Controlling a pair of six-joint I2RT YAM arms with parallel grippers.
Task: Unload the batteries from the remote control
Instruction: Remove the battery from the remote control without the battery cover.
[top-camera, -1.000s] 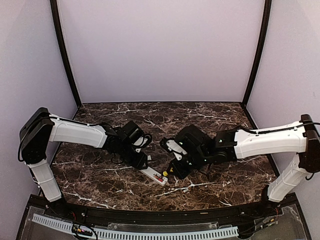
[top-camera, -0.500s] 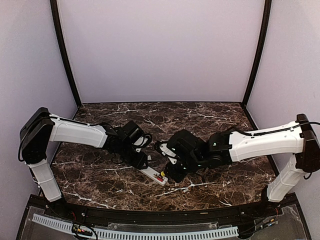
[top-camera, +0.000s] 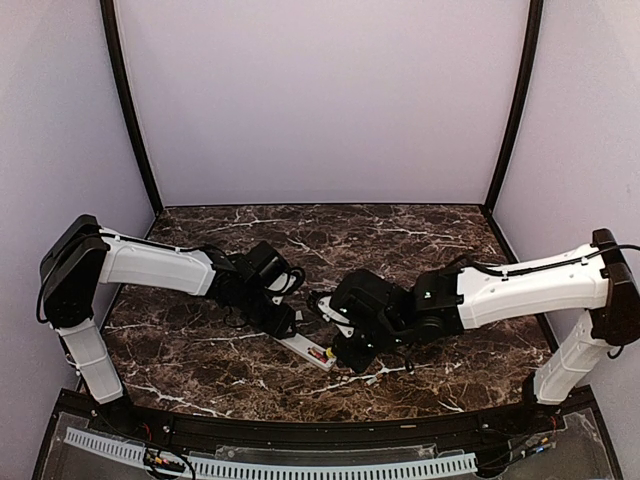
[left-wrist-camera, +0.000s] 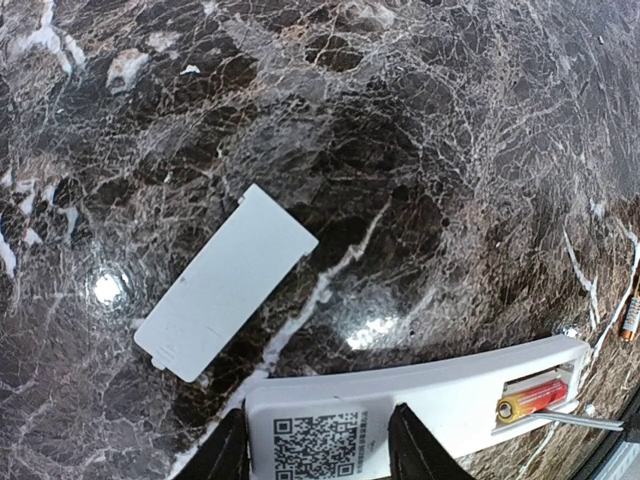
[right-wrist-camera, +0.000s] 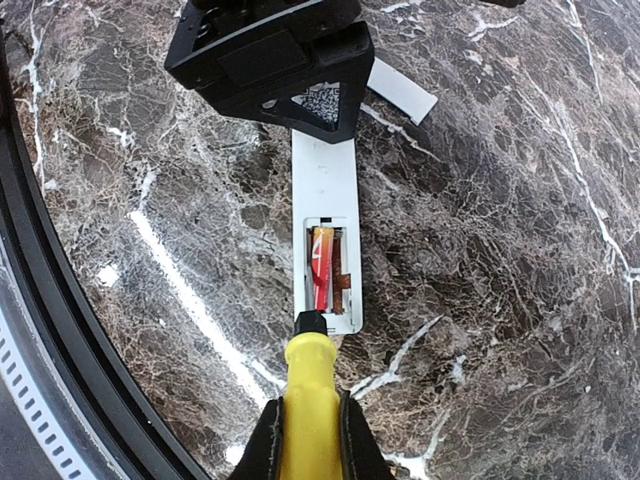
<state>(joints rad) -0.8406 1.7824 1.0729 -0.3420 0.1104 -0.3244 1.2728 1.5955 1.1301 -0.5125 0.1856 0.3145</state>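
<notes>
The battery (right-wrist-camera: 320, 268) sits in the remote's (right-wrist-camera: 325, 175) open bay, and the slot at its 3 o'clock looks empty. Over the last second my right arm has swung toward 9 o'clock. The tool (right-wrist-camera: 308, 395) clamped in my right gripper (right-wrist-camera: 307, 440) now has its tip at the bay's near end, with the battery at 12 o'clock from it. I judge prying can start. My left gripper (left-wrist-camera: 320, 452) clamps the remote's far end.

The left arm (top-camera: 155, 265) stretches low from the left of the remote control (top-camera: 305, 348); the left gripper (left-wrist-camera: 322, 445) clamps the remote's end. The right arm (top-camera: 530, 285) reaches in from the remote's right; at the remote's opposite end, the right gripper (right-wrist-camera: 310, 440) is closed tight on a yellow-handled tool (right-wrist-camera: 308, 385).
</notes>
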